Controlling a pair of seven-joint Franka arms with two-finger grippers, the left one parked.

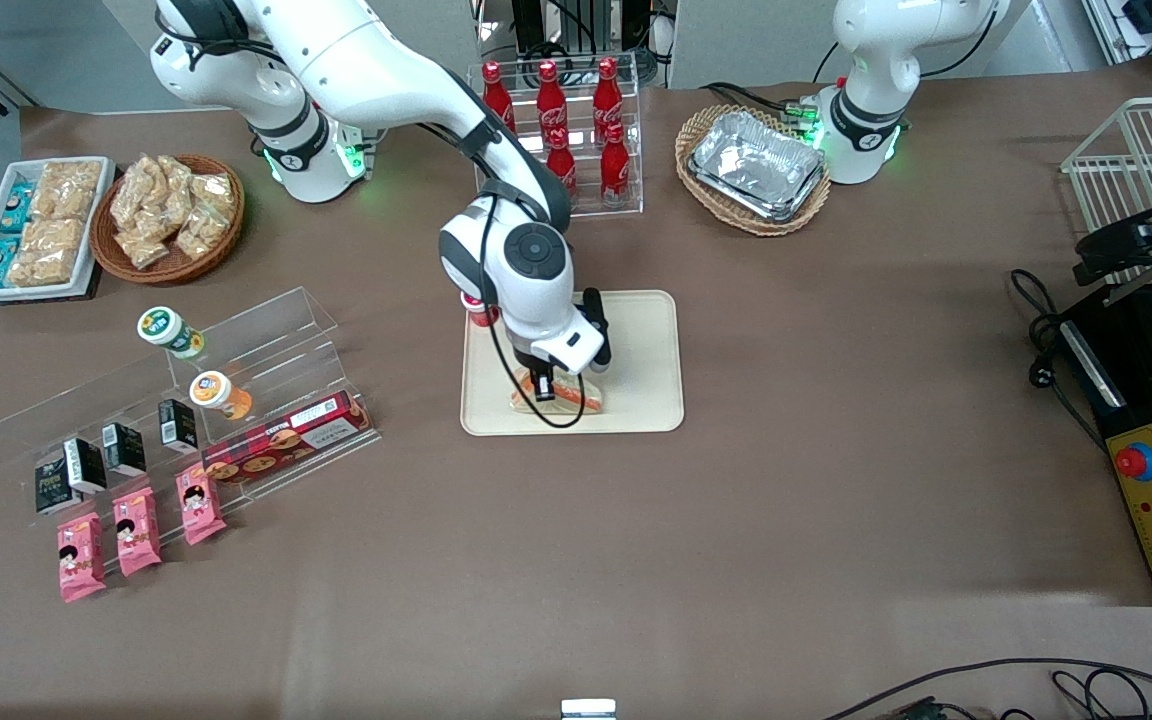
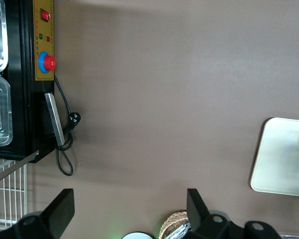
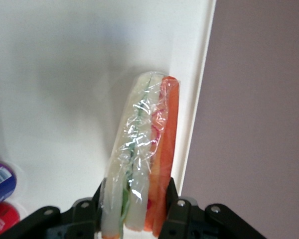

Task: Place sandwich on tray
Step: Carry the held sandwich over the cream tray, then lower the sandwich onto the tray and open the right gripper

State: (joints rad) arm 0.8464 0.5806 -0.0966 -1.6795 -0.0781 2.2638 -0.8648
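Pincer (image 3: 134, 214) pinches soft, light, slippery-wrapped sandwich (image 3: 142, 154) by its flat bread faces, low over tray (image 1: 646, 350).

Front view overhead; wrist views share tray (image 1: 656, 330).

The sandwich (image 3: 144, 149) shows pale bread with an orange layer, a thin green line and a touch of red under clear, glinting wrap. The tray (image 1: 651, 330) is plain cream-beige. The gripper (image 3: 134, 219), over the tray with the sandwich between its fingers, is black. The worktop (image 1: 736, 520) is flat brown. The bottles (image 1: 556, 110) are red with white lettering. The packets (image 1: 136, 530) are pink.
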